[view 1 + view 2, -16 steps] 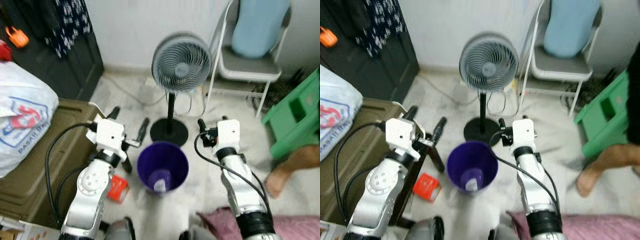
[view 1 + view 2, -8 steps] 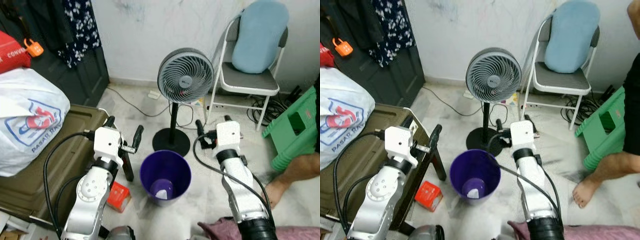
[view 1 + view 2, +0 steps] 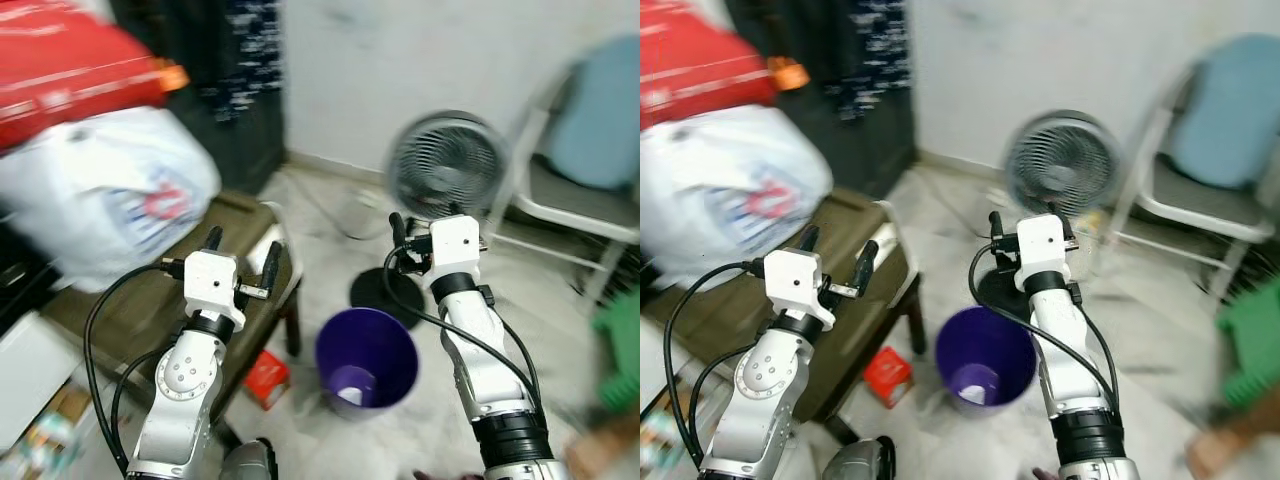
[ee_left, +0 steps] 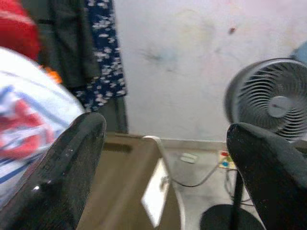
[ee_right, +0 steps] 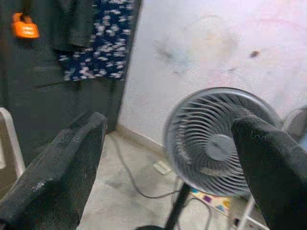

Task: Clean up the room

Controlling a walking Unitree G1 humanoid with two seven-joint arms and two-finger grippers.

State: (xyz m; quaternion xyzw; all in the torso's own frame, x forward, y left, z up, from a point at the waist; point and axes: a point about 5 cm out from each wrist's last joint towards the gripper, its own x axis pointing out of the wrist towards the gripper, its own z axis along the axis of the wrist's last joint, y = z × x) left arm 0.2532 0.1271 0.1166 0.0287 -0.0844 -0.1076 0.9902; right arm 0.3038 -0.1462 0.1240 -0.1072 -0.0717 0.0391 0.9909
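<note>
Purple bin (image 3: pixel 367 360) stands upright on the pale floor (image 3: pixel 320 210) between the two arms, its long axis vertical and its open mouth facing up, with a small pale piece of rubbish (image 3: pixel 350 395) lying at its bottom. Just beside it, toward the robot's left, a small red carton (image 3: pixel 264 378) lies on the floor against the leg of a low brown table (image 3: pixel 150 310). On that table sit a large white plastic bag with red and blue print (image 3: pixel 110 200) and, above it, a red bag (image 3: pixel 70 80), both blurred. The left pincer (image 3: pixel 242 262) hovers over the table's right side with its black fingers (image 4: pixel 62 167) spread well apart and holding nothing. The right pincer (image 3: pixel 1026 222) is raised above and behind the bin, in front of a grey pedestal fan (image 3: pixel 445 165), its fingers (image 5: pixel 57 172) likewise wide apart and empty. The fan's round black base (image 3: pixel 385 292) rests on the floor just behind the bin. Beyond the fan stands a white folding chair (image 3: pixel 1200 200) carrying a light blue cushion (image 3: pixel 1230 100), and a green plastic object (image 3: pixel 1250 345) shows at the far right. Dark clothing with a floral print (image 4: pixel 103 57) hangs by the white wall.
</note>
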